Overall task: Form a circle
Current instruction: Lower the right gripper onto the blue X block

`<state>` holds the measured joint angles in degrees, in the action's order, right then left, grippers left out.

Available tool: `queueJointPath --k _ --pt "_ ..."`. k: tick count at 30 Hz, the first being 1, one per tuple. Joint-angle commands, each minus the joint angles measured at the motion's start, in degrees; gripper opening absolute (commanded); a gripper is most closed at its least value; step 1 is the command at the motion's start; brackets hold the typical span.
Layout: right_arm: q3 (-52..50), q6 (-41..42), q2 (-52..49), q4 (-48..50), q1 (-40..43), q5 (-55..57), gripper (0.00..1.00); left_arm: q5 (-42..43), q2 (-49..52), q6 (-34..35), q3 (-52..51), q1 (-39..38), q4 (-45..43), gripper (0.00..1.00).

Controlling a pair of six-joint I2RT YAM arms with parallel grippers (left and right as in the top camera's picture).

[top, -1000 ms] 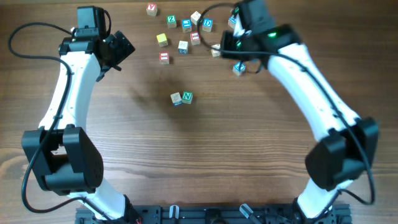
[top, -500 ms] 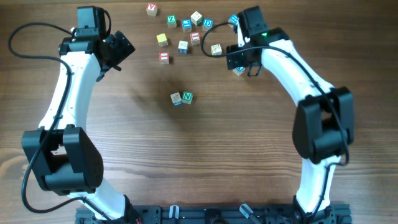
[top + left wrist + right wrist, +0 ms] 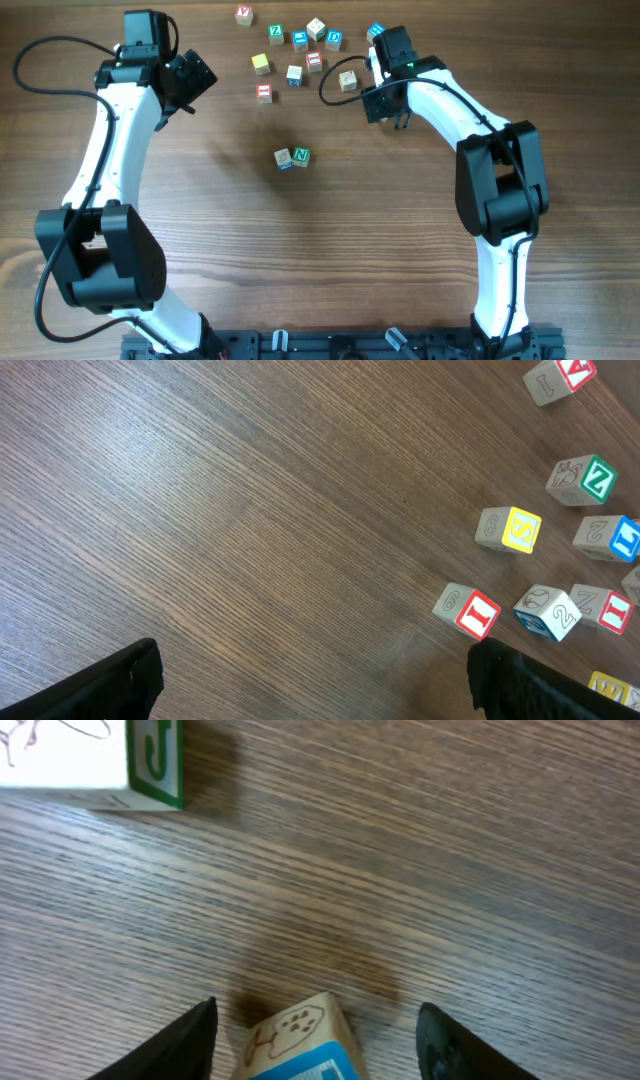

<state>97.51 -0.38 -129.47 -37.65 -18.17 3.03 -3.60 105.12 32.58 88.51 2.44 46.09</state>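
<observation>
My right hand [image 3: 385,104] stands spread astride a blue-edged cube [image 3: 298,1038] beside the scatter [image 3: 300,45] at the surface's [image 3: 330,250] far edge, I judge to feed the circle [image 3: 292,157], just two touching cubes mid-surface, while my left hand [image 3: 320,680] hangs wide open and empty.

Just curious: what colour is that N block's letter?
White; the N block shows best overhead.
</observation>
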Motion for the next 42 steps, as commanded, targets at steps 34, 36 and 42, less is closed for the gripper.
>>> queueJointPath --k 34,36,42 --pt "0.0 -2.8 4.3 -8.2 0.2 -9.2 0.52 -0.8 -0.3 -0.9 0.5 0.3 -0.2 1.00" --pt "0.0 -2.8 4.3 -6.8 0.2 -6.7 0.54 -0.7 -0.3 -0.9 0.5 0.3 -0.2 1.00" --pt "0.0 -2.3 4.3 -4.5 0.1 -7.0 0.55 -0.8 -0.3 -0.9 0.5 0.3 -0.2 1.00"
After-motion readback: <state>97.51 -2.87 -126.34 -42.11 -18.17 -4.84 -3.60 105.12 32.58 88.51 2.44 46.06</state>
